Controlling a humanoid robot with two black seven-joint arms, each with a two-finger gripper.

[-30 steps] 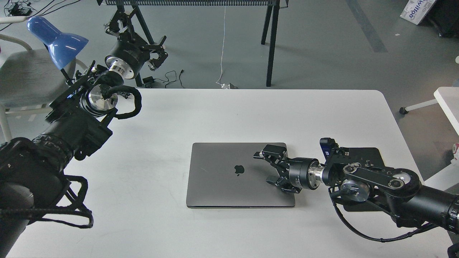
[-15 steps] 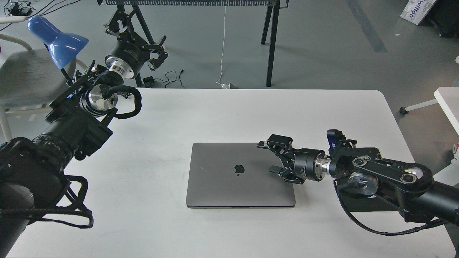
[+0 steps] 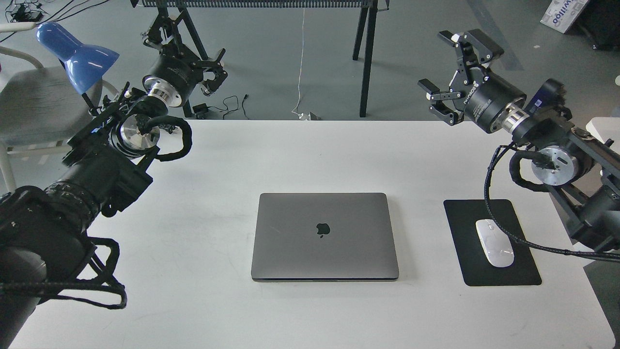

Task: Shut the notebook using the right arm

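The notebook lies shut and flat on the white table, lid up with the dark apple logo showing, near the table's middle. My right gripper is open and empty, raised high above the table's far right corner, well away from the notebook. The right arm comes in from the right edge with its silver wrist ring and braided cable. My left gripper is raised beyond the table's far left edge, with nothing seen in it; its fingers are dark and hard to tell apart.
A black mouse pad with a white mouse lies right of the notebook. A blue lamp and a chair stand at the far left. A black frame's legs stand on the floor behind the table.
My right gripper has lifted off the notebook's lid and swung up and back to the far right. The mouse pad and mouse are now uncovered. The left arm has not moved.
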